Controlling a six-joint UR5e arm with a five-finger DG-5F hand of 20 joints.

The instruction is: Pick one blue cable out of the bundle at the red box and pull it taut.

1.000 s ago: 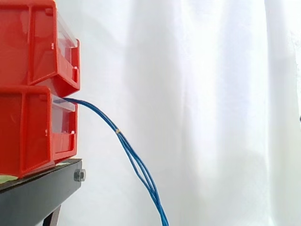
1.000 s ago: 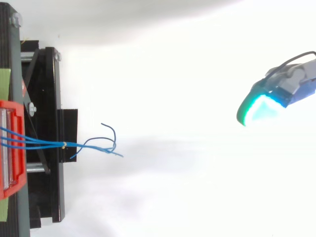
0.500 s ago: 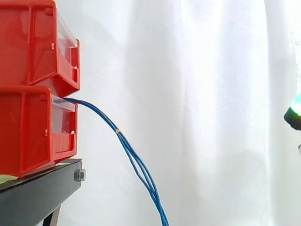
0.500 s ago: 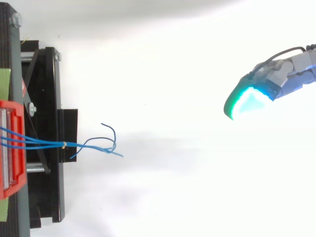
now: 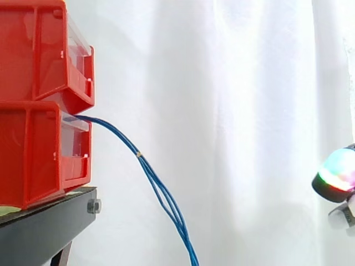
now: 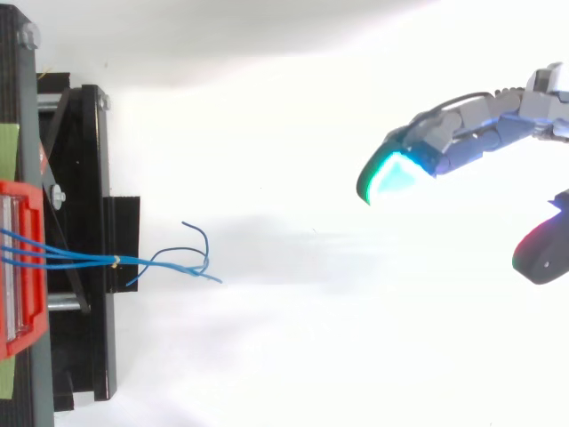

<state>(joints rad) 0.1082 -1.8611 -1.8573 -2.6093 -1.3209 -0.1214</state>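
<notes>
Well ahead of my fingertips [image 6: 391, 173], the bundle of blue cables [image 5: 158, 185] is hanging out of the lower red box [image 5: 39, 152], and no part of my hand is touching it. I am holding my hand [image 6: 476, 132] open. The fingers are reaching out nearly straight toward the bundle, their pads glowing green and cyan. The thumb [image 6: 539, 253] is standing apart from them, glowing red, and nothing is lying between them.

The cables are leaving the box at its top front edge, just under the upper red box [image 5: 44, 50], and curving down on the side facing my hand. A small pale tie [image 5: 138, 154] is binding them. Below it the strands are spreading a little, and their loose ends [image 6: 197, 258] are curling well apart from my fingertips. Beyond the cables from my hand, both boxes are sitting on the black stand [image 5: 39, 230].
</notes>
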